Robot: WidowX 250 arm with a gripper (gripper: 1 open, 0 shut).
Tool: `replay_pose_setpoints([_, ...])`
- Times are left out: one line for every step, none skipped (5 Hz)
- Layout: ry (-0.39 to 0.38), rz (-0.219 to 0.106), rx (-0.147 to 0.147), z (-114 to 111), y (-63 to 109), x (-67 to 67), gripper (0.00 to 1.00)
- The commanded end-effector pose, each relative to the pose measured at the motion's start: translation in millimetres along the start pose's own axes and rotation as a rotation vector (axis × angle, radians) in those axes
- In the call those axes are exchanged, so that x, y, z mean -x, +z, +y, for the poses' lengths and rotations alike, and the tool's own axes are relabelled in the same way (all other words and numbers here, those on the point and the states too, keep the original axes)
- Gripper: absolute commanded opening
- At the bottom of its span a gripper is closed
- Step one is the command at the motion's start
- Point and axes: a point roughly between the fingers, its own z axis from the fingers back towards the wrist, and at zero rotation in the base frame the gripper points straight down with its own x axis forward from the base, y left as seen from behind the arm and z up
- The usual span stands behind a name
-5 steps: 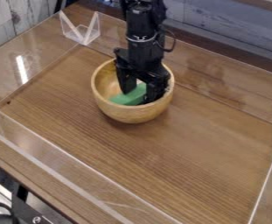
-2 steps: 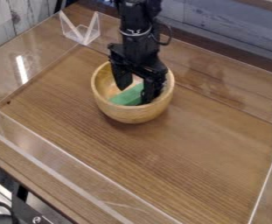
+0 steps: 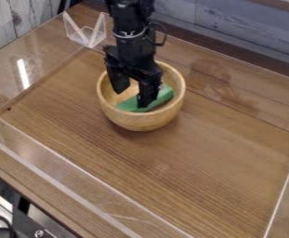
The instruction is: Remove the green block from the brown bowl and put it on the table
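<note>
Green block (image 3: 159, 99) lying inside the brown bowl (image 3: 115, 113), across the hollow from its near left to its right side, tilted against the inner wall with its right end near the rim. Both ends visible; only a middle strip hidden behind the dark right finger of the pincer. Not lifted, not on the surface yet.

Bowl round, light wood, thick rim, yellowish inside, sitting on the dark wood-grain surface (image 3: 196, 177) a little above and left of the middle of the view.

Pincer (image 3: 133, 89) pointing straight down into the bowl, jaws spread wide apart, one finger (image 3: 114, 82) over the left inner wall, the other (image 3: 148, 92) lower in the hollow, in front of the middle of the green block. Nothing clamped between the jaws; whether the right finger touches the block cannot be told. Black arm (image 3: 130, 23) rising straight up from the pincer toward the top of the frame.

Clear acrylic walls (image 3: 59, 165) around the surface edges, bright reflections along the left and near sides. Small clear angled piece (image 3: 84, 32) at the far left corner, well apart from the bowl. Grey planked wall (image 3: 233, 19) behind.
</note>
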Motion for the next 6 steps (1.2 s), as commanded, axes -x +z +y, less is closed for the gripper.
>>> replay_pose_setpoints([-0.053, -0.019, -0.008, -4, -10.3, -2.0, 1.0])
replay_pose_setpoints([-0.091, -0.02, -0.006, -6, -20.3, 2.6, 0.0])
replay_pose_setpoints([-0.099, -0.048, -0.006, -6, 0.4, -2.6, 0.0])
replay_pose_setpoints([-0.104, -0.076, -0.008, -7, 21.7, -7.8, 0.0])
replay_pose_setpoints([-0.107, -0.127, -0.03, -15, 41.4, -5.0, 0.0])
replay_pose_setpoints([-0.118, -0.159, -0.044, -31, 49.8, -2.7, 0.0])
